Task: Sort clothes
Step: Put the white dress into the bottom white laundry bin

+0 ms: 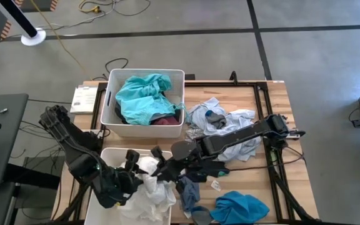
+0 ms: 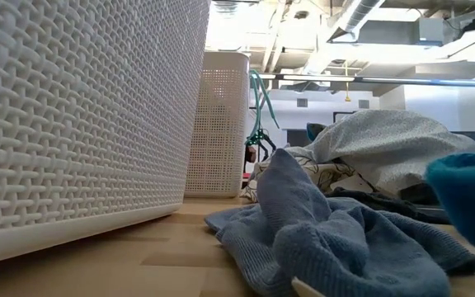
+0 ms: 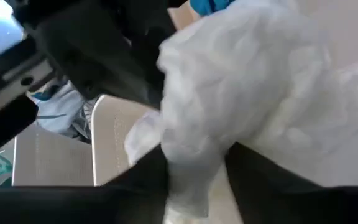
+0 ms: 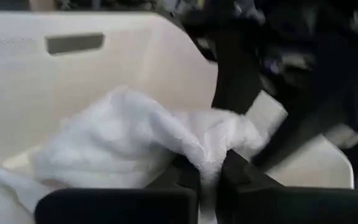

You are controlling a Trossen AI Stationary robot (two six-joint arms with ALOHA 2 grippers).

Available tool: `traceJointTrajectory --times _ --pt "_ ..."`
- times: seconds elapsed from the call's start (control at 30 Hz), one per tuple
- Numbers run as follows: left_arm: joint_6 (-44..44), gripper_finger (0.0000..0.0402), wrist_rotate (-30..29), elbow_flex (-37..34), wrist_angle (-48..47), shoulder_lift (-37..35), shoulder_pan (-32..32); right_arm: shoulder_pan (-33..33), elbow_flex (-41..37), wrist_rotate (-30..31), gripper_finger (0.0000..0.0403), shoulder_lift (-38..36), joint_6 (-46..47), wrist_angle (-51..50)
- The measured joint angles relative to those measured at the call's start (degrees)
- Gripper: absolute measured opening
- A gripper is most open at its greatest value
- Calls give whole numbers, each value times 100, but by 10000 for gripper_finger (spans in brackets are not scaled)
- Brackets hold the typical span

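A white garment (image 1: 152, 190) lies bunched in the near white bin (image 1: 105, 153), and both grippers are on it. My left gripper (image 1: 133, 164) reaches in from the table's left, my right gripper (image 1: 160, 167) from the right; both meet over the bin. White cloth fills the gap between the fingers in the left wrist view (image 3: 191, 177) and in the right wrist view (image 4: 207, 171). The far bin (image 1: 111, 100) holds a teal garment (image 1: 142, 94) over a maroon one (image 1: 164, 120). More clothes lie loose on the table. No gripper shows in the low view. My left gripper pinches a bunched fold of the white garment (image 3: 194, 155) between its two fingers (image 3: 148, 177), slanting down over the near bin. The cloth bulges slack beyond the fingers. My right gripper has a gathered ridge of the same garment (image 4: 204, 152) between its fingers (image 4: 235, 168), coming nearly level from the table's right; the rest lies slack in the bin.
A pale grey pile (image 1: 227, 122) lies right of the far bin. A blue-grey garment (image 2: 320, 231) and a bright blue one (image 1: 239, 206) lie at the near edge, right of the near bin. A papers stack (image 1: 83, 99) sits left of the far bin.
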Motion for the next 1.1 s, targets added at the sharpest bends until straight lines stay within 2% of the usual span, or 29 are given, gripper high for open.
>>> traceJointTrajectory --times 0.1,0.17,0.47,0.67,0.87,1.1 --pt "57 31 33 0 -83 0 -19 -6 0 165 63 -1 58 -264" --pt "2 15 128 0 -213 0 -19 -6 0 300 76 -42 129 -482" --pt "-1187 5 160 0 -1596 0 -67 119 0 1168 162 -388 265 -1289" --pt "-2081 6 803 -15 -2271 -1 -88 276 0 1546 199 -782 294 -1754" --pt "-2252 7 1343 -474 -2044 -9 -46 482 0 1801 200 -1146 345 -2104" --pt "-2110 8 1778 -1364 -1167 -9 231 629 0 1837 194 -1447 588 -2499"
